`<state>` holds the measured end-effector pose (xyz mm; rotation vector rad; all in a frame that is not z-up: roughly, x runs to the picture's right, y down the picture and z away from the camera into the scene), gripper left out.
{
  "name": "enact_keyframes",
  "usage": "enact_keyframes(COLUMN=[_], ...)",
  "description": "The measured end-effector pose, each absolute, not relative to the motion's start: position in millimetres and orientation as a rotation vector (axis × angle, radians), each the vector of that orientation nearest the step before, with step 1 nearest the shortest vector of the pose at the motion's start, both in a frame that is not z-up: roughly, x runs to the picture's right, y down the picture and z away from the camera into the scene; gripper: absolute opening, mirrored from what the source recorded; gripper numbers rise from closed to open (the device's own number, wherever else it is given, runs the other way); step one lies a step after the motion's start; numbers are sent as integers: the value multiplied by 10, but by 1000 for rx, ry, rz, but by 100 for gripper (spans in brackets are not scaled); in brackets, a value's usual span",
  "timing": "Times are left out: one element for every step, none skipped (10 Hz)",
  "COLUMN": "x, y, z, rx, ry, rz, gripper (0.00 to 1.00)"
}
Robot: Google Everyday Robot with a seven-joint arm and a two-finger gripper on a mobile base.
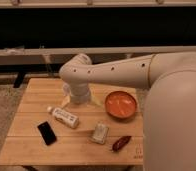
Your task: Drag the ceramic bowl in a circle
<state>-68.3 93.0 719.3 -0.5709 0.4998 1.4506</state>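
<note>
Where the white arm (116, 70) bends down over the wooden table (33, 102), the gripper (80, 99) sits at its lower end, well above the tabletop; whether it grasps anything cannot be told. The ceramic bowl (121, 104) stands upright, near the gripper on its right in the view, not touching it. A white bottle (63, 117) lies just below-left of the gripper, a black phone (47, 133) farther the same way, a pale packet (99, 133) below-right, and a small dark red item (121, 143) beyond the packet.
</note>
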Motion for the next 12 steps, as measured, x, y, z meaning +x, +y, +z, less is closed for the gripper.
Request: enact_keyframes(x=[-540, -498, -463, -387, -243, -110, 73, 181, 250, 264, 274, 312], y=[944, 940, 951, 985, 1033, 1080, 1141, 1179, 1218, 1284, 1328, 1345], z=[7212, 7223, 7252, 7269, 7272, 7259, 7212, 7195, 7206, 7282, 7328, 7360], rx=[-568, -567, -568, -568, -565, -563, -562, -561, -560, -559, -560, -558], ry=[498, 496, 493, 492, 493, 494, 491, 492, 492, 490, 489, 485], rz=[1467, 1475, 1487, 1502, 1522, 1532, 1537, 1546, 1569, 1579, 1585, 1588], gripper=[100, 100, 100, 100, 100, 100, 100, 100, 100, 100, 100, 100])
